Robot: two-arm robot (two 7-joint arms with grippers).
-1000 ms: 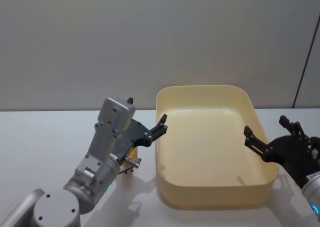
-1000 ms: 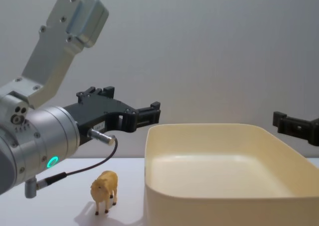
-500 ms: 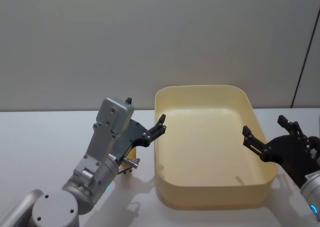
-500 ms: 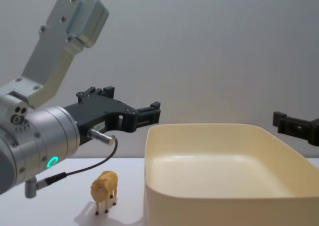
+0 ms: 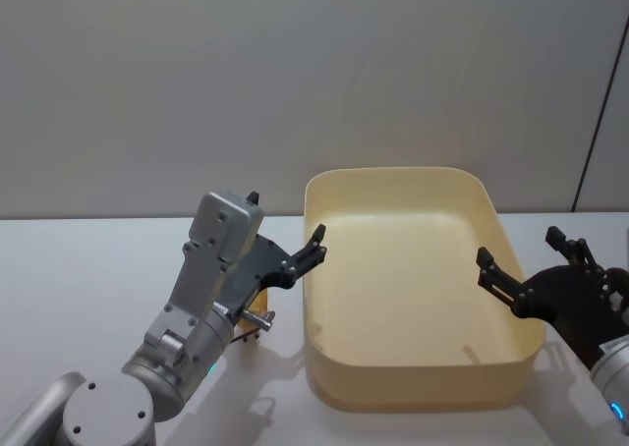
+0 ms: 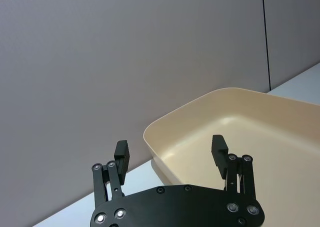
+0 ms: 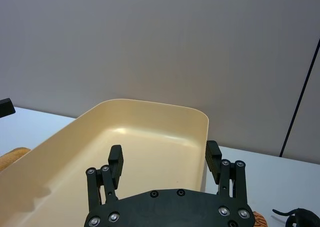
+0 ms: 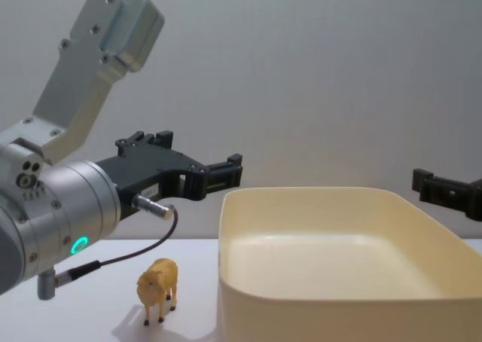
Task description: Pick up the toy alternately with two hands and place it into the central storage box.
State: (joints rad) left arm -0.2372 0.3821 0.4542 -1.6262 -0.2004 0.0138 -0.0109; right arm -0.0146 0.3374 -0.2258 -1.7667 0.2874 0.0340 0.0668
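The central storage box [image 5: 413,392], a pale cream tub, sits mid-table with nothing inside. A small tan toy animal [image 8: 158,288] stands upright on the table just left of the box; the left arm mostly hides it in the head view. My left gripper [image 5: 287,222] hovers above the toy by the box's left wall, open and holding nothing [image 6: 170,152]. My right gripper [image 5: 521,250] is open and holding nothing at the box's right wall [image 7: 164,158]. In the chest view the left gripper [image 8: 197,155] points toward the box [image 8: 331,304].
In the right wrist view an orange toy [image 7: 258,219] and a black toy [image 7: 299,218] lie on the white table right of the box. A grey wall stands behind the table.
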